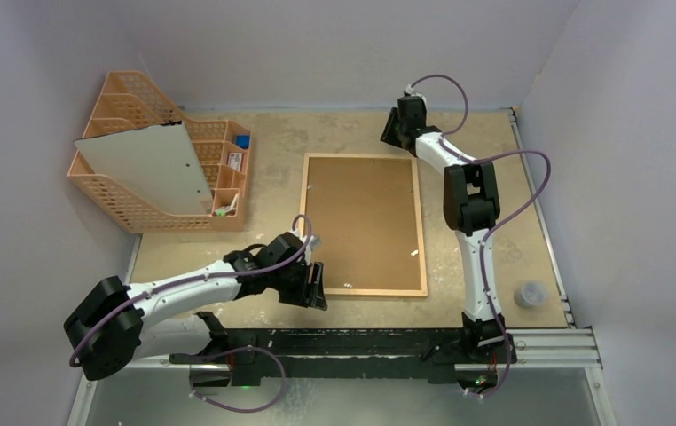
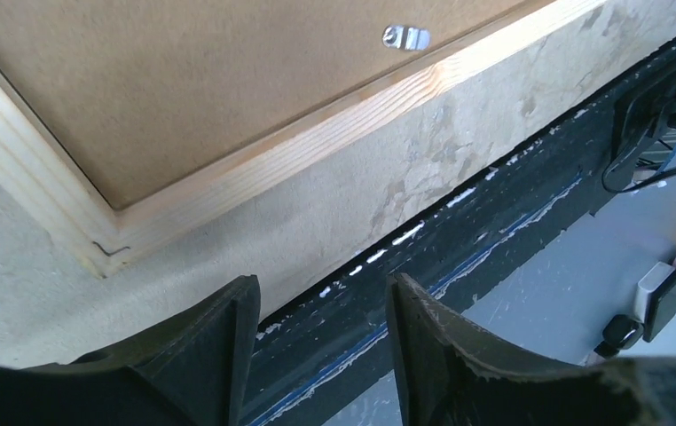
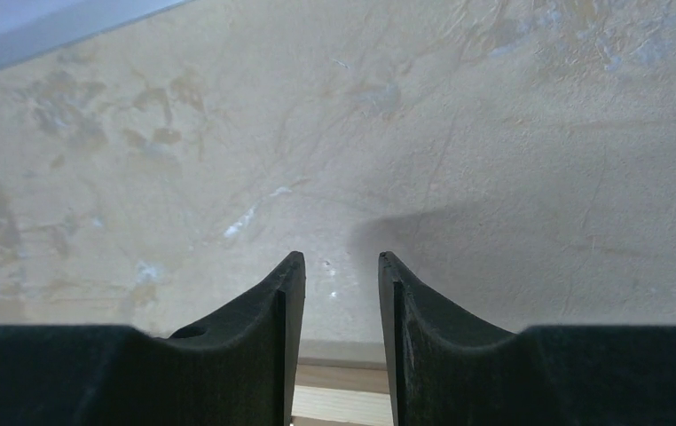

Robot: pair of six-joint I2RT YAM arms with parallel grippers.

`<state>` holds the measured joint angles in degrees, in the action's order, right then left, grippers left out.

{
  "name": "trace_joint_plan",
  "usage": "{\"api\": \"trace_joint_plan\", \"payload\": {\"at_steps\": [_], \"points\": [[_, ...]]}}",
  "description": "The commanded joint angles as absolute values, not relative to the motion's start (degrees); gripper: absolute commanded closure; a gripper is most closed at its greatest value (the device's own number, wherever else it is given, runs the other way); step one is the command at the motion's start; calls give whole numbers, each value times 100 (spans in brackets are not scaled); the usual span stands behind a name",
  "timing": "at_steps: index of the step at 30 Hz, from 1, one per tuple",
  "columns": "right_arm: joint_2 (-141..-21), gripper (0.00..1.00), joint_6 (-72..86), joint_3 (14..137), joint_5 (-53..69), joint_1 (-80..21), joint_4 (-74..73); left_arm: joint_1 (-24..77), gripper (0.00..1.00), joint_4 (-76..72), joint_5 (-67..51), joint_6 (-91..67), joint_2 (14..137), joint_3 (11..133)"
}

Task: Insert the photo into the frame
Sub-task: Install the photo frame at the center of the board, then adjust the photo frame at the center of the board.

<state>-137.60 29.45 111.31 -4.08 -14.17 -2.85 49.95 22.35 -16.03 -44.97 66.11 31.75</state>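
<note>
The frame point(image 1: 379, 292) lies flat in the middle of the table, its thin light-wood edging around a brown hardboard panel point(image 1: 361, 222). The photo does not show in any view. My left gripper point(image 1: 317, 286) hovers just off the frame's near left corner. In the left wrist view this gripper point(image 2: 323, 284) is open with nothing between its fingers, and the wood edging point(image 2: 317, 124) runs just beyond them. My right gripper point(image 1: 396, 133) is at the frame's far right corner. In the right wrist view it point(image 3: 341, 257) is open and empty over bare table, a strip of frame wood point(image 3: 339, 404) below.
An orange mesh organizer point(image 1: 130, 200) stands at the back left with a pale grey sheet point(image 1: 148, 164) leaning in it. A small grey cup point(image 1: 530, 294) sits at the right edge. A black rail point(image 1: 361, 342) runs along the near edge. A metal tab point(image 2: 405, 37) sits on the panel.
</note>
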Motion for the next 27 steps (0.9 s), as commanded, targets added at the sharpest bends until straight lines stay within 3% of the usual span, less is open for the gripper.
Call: {"api": "trace_joint_plan", "payload": {"at_steps": [1, 4, 8, 12, 21, 27], "points": [[-13763, 61, 2068, 11482, -517, -1407, -501, 5253, 43, 1731, -1253, -5224, 6642, 2976], [-13802, 61, 1781, 11430, -602, -1391, -589, 5288, 45, 1772, -890, -5422, 6698, 2956], [-13832, 62, 1451, 11389, -549, -1348, -793, 5300, 59, 1880, -96, -5700, 6693, 2975], [-13834, 63, 1327, 11275, -276, -1246, -1079, 5300, 65, 2085, 609, -5762, 6857, 3020], [-13458, 65, 1319, 10537, -87, -1161, -1514, 5235, 63, 2073, 1420, -5771, 7141, 3146], [-12814, 66, 1597, 9674, -310, -1006, -1603, 4510, 62, 1575, 1154, -5366, 7207, 3165]]}}
